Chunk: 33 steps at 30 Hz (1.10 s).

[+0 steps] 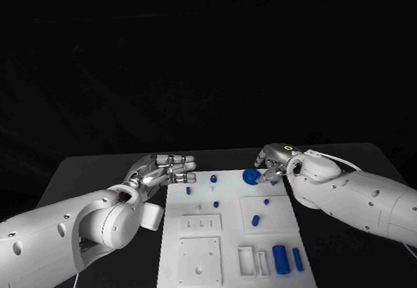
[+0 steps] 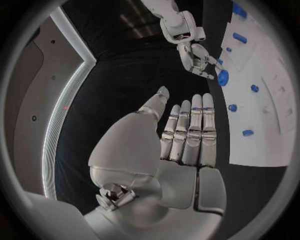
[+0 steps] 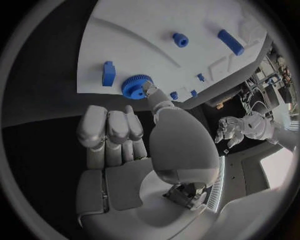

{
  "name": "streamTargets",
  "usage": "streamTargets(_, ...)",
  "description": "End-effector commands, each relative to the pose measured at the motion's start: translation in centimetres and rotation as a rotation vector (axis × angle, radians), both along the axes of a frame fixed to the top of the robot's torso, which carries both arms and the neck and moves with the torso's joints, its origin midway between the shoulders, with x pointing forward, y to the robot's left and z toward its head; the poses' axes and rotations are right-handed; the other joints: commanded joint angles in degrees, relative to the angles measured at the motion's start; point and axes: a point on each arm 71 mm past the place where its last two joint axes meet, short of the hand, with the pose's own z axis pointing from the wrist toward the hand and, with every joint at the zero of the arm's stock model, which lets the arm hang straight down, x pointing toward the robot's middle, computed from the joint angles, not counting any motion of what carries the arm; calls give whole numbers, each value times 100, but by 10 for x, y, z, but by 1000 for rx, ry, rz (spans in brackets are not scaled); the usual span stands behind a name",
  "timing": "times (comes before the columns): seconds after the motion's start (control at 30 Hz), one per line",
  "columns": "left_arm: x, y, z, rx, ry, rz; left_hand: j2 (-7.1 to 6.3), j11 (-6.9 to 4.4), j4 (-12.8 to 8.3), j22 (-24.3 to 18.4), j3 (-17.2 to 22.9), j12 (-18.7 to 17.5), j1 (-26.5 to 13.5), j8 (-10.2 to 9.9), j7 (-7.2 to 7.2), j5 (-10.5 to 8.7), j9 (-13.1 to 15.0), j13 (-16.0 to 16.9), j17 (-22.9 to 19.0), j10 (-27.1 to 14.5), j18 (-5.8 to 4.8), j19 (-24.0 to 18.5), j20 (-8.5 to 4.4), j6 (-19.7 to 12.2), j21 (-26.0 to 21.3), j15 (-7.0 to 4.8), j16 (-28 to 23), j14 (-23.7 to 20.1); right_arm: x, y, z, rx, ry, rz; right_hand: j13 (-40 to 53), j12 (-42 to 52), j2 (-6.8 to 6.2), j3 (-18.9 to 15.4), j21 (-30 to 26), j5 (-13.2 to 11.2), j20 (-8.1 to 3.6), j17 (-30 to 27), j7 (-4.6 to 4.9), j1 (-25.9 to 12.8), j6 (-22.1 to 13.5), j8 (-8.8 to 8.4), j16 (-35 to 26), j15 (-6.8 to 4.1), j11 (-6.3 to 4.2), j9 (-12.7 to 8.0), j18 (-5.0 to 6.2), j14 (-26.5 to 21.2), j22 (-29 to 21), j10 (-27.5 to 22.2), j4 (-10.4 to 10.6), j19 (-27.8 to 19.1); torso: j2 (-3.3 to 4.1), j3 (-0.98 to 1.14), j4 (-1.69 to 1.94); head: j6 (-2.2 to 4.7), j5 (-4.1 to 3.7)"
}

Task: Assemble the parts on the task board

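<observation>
Desk: black desk [image 1: 100, 170] carries our white task board [image 1: 231, 254].
Head view: right hand's thumb is at the blue gear [image 1: 251, 176] at the board's far edge.
Left wrist view: left hand [image 2: 187, 135] released, fingers straight, beside the board.
Right wrist view: gear [image 3: 136, 86] looks light, stiff; we would grasp its toothed rim.

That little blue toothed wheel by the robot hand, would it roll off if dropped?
Probably. The blue gear is round, so on edge it could roll; flat, it should stay put. It looks like stiff plastic, likely light. Its toothed rim may help the right robot hand pinch it without slipping.
</observation>
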Motion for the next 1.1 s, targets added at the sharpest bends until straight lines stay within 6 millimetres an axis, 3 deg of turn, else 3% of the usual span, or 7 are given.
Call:
streamTargets(0.03,0,-3,1,-4,-6,-20,-30,14,-29,-5,-8,-37,27,6,23,29,8,1,-7,-43,-39,-36,4,10,6,22,-18,-30,0,3,-3,29,32,3,20,11,62,39,52,36,-17,8,-2,-13,11,-28,30,-1,3,-6,-65,38,777,29,7,172,3,2,-3,-4,9)
streamTargets(0.27,0,-5,1,-4,-6,-23,-30,14,-29,-5,-8,-37,27,6,23,29,8,1,-7,-43,-39,-36,4,10,6,22,-18,-30,4,2,-6,78,51,-28,42,14,106,36,90,43,-8,4,15,-104,-3,-32,32,10,23,-9,-62,43,784,47,84,167,-2,-2,-16,-10,38)
streamTargets(0.73,1,-8,1,1,-9,-28,-29,16,-30,-9,3,-36,19,8,26,29,8,2,-7,-52,-37,-48,6,2,28,24,-18,-33,8,5,-12,97,76,-44,49,-9,119,49,97,17,4,0,27,-86,-31,-30,34,21,37,-9,-54,40,781,40,118,157,6,-7,1,-12,24)
streamTargets(1.1,1,-10,1,2,-10,-32,-34,17,-36,-10,6,-36,28,7,26,29,8,2,-7,-57,-36,-49,5,-3,35,23,-18,-31,9,13,-14,103,83,-35,63,-1,120,42,113,9,14,4,39,-86,-54,-30,45,31,49,-9,-50,41,784,49,125,157,-2,-2,-13,-23,35)
